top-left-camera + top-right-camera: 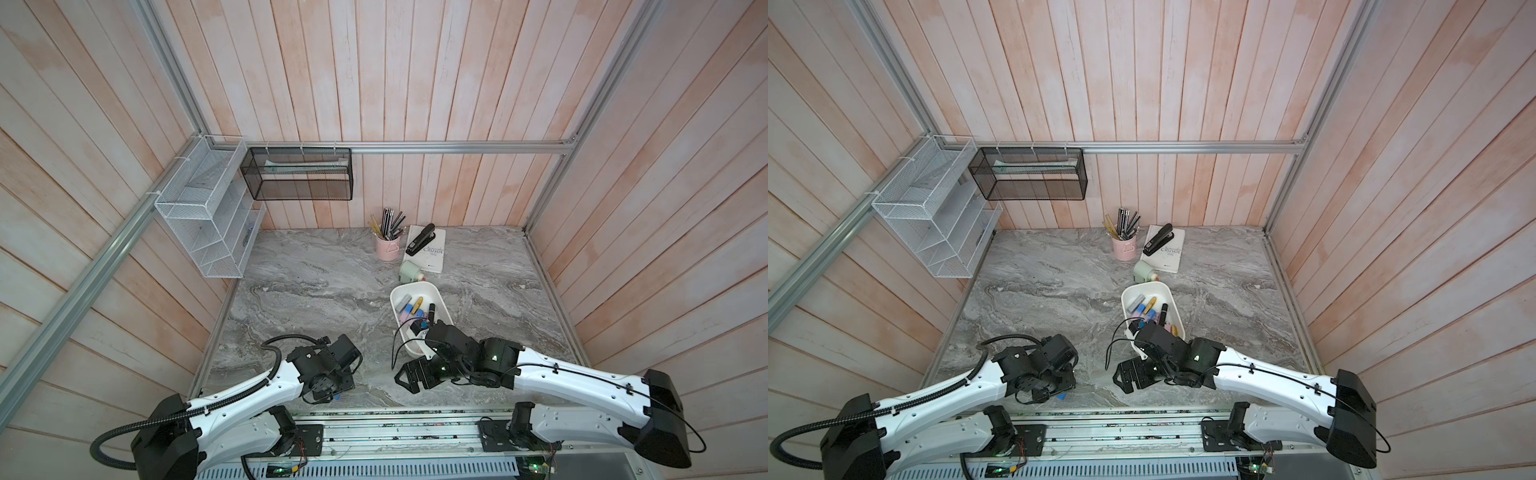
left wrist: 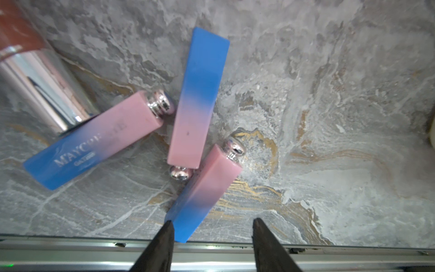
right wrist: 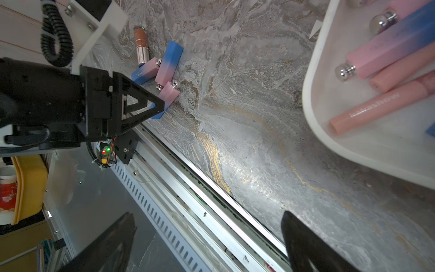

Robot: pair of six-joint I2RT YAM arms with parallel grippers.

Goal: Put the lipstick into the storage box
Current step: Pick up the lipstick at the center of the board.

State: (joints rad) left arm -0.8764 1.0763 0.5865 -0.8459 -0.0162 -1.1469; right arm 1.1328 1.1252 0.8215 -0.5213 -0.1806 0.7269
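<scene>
- Pink-to-blue lipstick [image 2: 204, 190] lies at the near edge of the marble table [image 2: 329, 117], its blue end between the half-open jaws of my left gripper [image 2: 213, 225], ungripped.
- From above, my left wrist [image 1: 328, 365] hides it.
- My right gripper [image 3: 208, 216] gapes wide, empty.
- White storage box [image 1: 415, 287] sits well right; my right wrist [image 1: 453, 345] covers its near end.

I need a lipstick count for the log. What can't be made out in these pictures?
- Three pink-to-blue square lipsticks: in both top views the left arm hides them almost wholly.
- Silver-and-brown round lipstick tube: blurred and cut off by the left wrist view's edge, small in the right wrist view.
- White plastic storage box: the right arm covers its near end in both top views; the right wrist view's edge cuts off its contents, so no full count.
</scene>
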